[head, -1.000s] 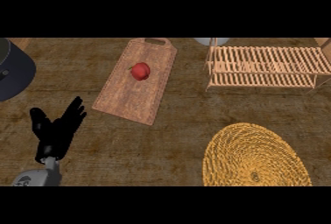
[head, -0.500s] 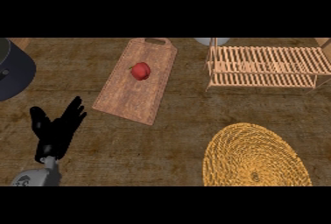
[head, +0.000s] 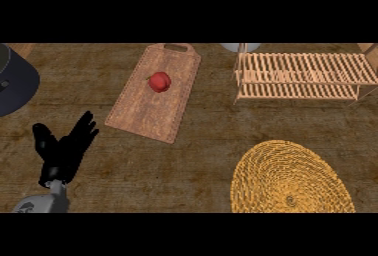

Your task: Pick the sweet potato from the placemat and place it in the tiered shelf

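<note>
My left robot hand (head: 65, 150) sits low at the bench's (head: 177, 165) left side, fingers straight and spread apart, holding nothing, grey forearm coming up from the near edge. My right robot hand is out of view. Moving outward: a wooden cutting board (head: 151, 107) lies tilted toward the far middle of the bench, and a small red, rounded item (head: 159, 82) rests on its far half. It looks more like a red vegetable than a sweet potato. Near the right front corner there's the woven yellow round placemat (head: 290, 178), with nothing on it that I can see. At the far right corner stands the wooden tiered shelf (head: 303, 75), slatted, with bare slats. A dark round vessel (head: 15, 80) is cut off at the left edge, and a pale round thing (head: 240, 47) peeks at the far edge.
</note>
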